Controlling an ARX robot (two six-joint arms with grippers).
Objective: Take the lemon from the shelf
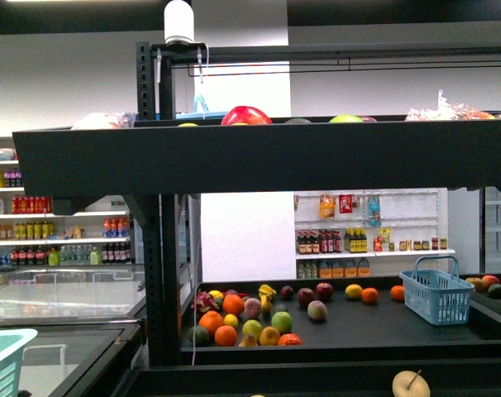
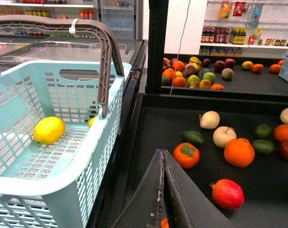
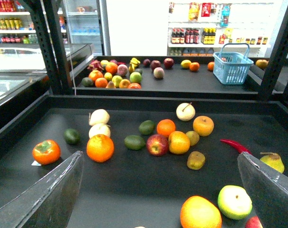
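Observation:
A bright-yellow lemon point(image 2: 49, 130) lies on the floor of a pale blue basket point(image 2: 94, 156), which stands beside the black shelf point(image 2: 148, 128). My left gripper point(image 2: 162, 153) is shut with nothing in it, above the tray's edge to the right of the basket. A second yellow piece point(image 2: 91, 122) peeks out behind the basket's brown handle point(image 2: 106, 61). My right gripper point(image 3: 158, 190) hangs open over the shelf tray point(image 3: 129, 190), with mixed fruit spread under and beyond it. In the front view the shelf point(image 1: 234, 157) fills the frame and neither gripper shows.
Near the left gripper lie a persimmon point(image 2: 186, 155), an orange point(image 2: 239, 152) and a red fruit point(image 2: 228, 194). Close to the right fingers sit a yellow-orange fruit point(image 3: 200, 213) and a green apple point(image 3: 235, 202). A blue basket point(image 3: 233, 67) stands on the far shelf.

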